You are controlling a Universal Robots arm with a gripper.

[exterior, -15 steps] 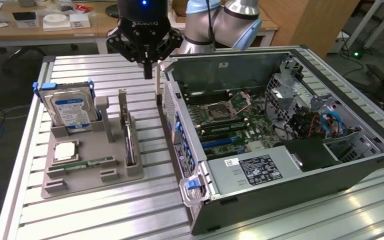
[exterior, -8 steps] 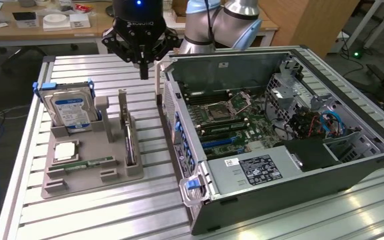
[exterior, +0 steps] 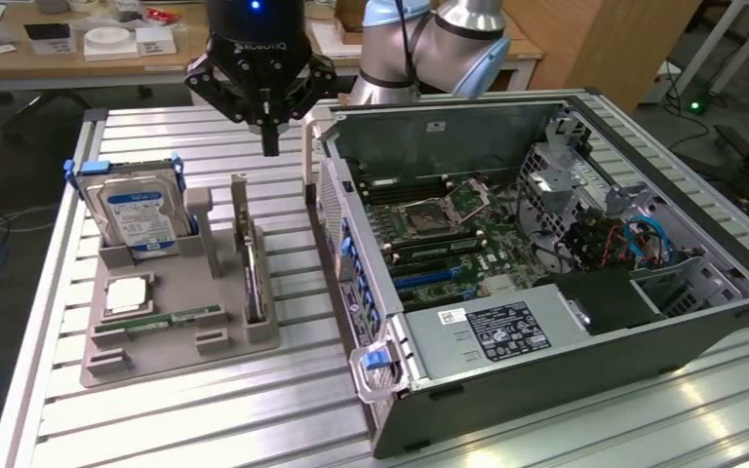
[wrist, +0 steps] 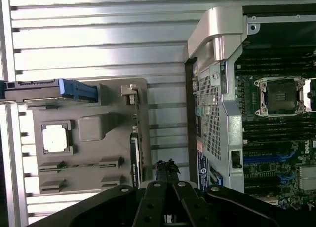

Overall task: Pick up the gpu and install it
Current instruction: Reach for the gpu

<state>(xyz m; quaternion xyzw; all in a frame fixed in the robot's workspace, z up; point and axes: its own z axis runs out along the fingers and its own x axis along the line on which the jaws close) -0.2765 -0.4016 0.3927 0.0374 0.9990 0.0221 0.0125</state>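
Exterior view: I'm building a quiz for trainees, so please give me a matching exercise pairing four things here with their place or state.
Things:
1 hard drive
2 graphics card
3 computer case
4 hand

Places or states:
A lying on its side, open
B shut, empty, above the table
C upright, blue-white label facing out
D on edge in the grey tray's slot nearest the case

Pairs: 1-C; 2-D; 3-A; 4-B

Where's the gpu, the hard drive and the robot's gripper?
gpu (exterior: 256, 283), exterior view, on the card's dark upper edge.
hard drive (exterior: 137, 216), exterior view, on its blue-white label.
gripper (exterior: 270, 146), exterior view, at the shut fingertips.
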